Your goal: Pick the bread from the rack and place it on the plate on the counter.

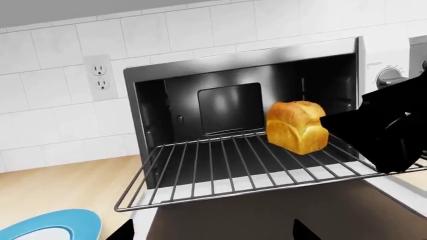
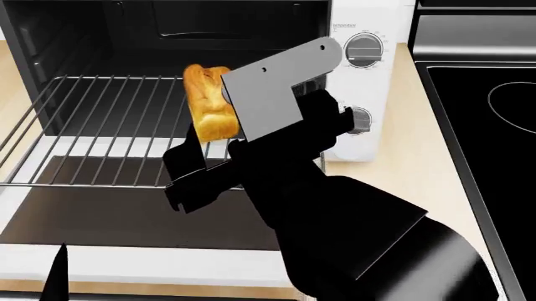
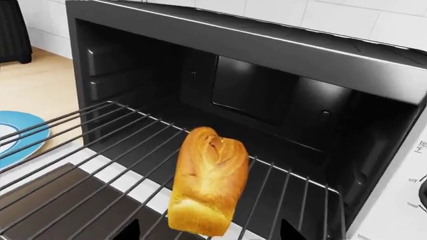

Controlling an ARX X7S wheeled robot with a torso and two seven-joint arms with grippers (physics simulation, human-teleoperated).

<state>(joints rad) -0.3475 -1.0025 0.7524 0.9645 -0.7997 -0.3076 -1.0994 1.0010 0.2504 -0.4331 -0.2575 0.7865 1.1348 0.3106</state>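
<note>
Oven (image 2: 167,37) interior stands open in front of you, with the rack (image 2: 92,132) pulled out over the lowered door and the bread (image 2: 209,103) resting on the rack's right-hand portion, near the oven's control panel. Your right gripper (image 2: 201,169) sits just beside the loaf's near end, and its jaws are spread. The plate (image 1: 50,227) lies on the counter (image 1: 60,187) left of the oven, well apart from the bread; your left gripper shows only as dark tips, state unreadable.
</note>
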